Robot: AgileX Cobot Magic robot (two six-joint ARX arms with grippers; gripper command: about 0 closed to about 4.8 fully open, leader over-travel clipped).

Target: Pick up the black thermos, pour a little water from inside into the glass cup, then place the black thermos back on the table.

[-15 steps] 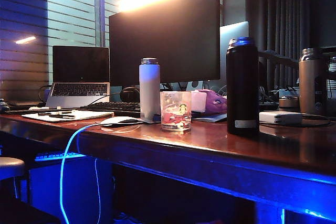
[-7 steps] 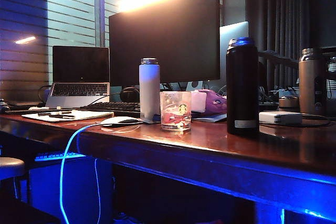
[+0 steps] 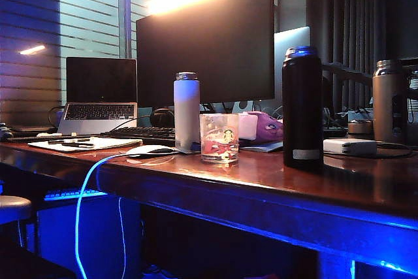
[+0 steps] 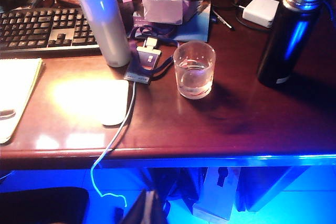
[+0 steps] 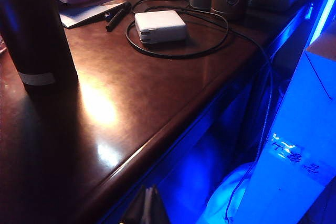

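The black thermos [image 3: 302, 106] stands upright on the table [image 3: 261, 181], right of centre, its top open [image 4: 287, 35]. Its lower body with the pale label fills one corner of the right wrist view [image 5: 31, 30]. The glass cup [image 3: 219, 138] stands to its left with some water in it [image 4: 194, 70]. My left gripper [image 4: 149, 205] hangs shut and empty off the table's front edge [image 4: 210, 153], in front of the cup. Also shut and empty, my right gripper [image 5: 148, 205] sits just off the front edge [image 5: 131, 150], near the thermos. Neither gripper shows in the exterior view.
A white bottle [image 3: 186, 110] stands left of the cup, a white mouse [image 4: 113, 106] and cable in front of it. A white charger [image 5: 159, 26] with looped cord and a bronze flask [image 3: 387, 99] sit at the right. Monitor [image 3: 206, 44], keyboard [image 4: 42, 27] and laptop [image 3: 98, 96] line the back.
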